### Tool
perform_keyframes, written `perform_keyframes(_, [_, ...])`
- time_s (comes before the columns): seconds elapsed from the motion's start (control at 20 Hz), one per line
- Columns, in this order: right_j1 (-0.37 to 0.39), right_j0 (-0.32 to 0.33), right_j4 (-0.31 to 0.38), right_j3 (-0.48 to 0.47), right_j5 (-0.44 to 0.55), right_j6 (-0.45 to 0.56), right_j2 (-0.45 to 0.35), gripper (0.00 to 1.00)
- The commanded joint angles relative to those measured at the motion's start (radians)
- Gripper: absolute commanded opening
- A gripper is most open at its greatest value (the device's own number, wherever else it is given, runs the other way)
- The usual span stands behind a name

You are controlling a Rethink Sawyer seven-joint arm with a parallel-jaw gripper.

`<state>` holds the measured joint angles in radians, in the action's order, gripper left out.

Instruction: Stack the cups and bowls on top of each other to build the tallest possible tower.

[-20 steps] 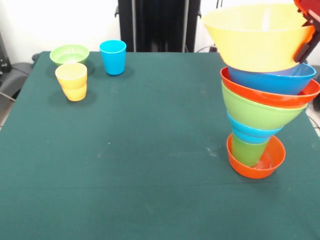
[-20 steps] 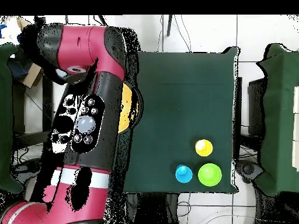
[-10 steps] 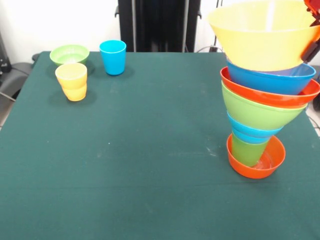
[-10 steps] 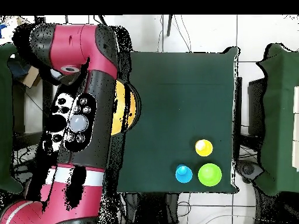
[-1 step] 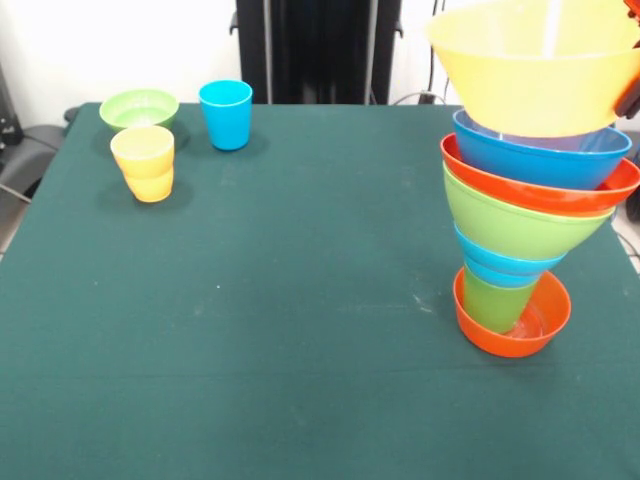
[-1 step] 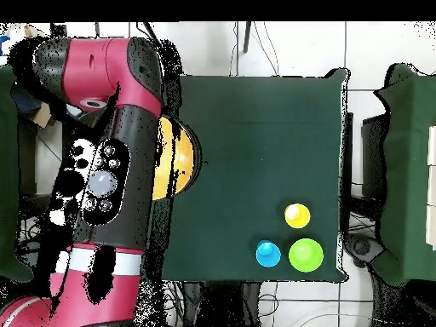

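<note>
The large yellow bowl (image 5: 540, 70) hung just above the tower (image 5: 520, 230), apparently mid-placement. Only a sliver of the gripper (image 5: 630, 95) showed beside the bowl's rim, so its fingers' state could not be told. Next, the bowl needed centring and lowering onto the tower's top blue bowl (image 5: 545, 160).

Yellow bowl (image 5: 535, 65) atop tower (image 5: 525, 215); blue cup (image 5: 226, 114); dark green table (image 5: 280, 300).

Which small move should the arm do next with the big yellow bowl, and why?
Probably lower the yellow bowl straight down: it hangs just above the blue bowl topping the tower, roughly centred, not yet seated.
</note>
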<state>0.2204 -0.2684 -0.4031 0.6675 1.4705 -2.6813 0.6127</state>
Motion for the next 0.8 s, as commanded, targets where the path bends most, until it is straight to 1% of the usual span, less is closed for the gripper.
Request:
perform_keyframes(0.05, [0.014, -0.034, -0.010, 0.045, 0.059, -0.240, -0.046, 0.00])
perform_keyframes(0.35, [0.039, -0.069, -0.005, 0.115, 0.021, -0.245, -0.047, 0.00])
perform_keyframes(0.8, [0.050, -0.106, 0.007, 0.207, -0.074, -0.245, -0.045, 0.00])
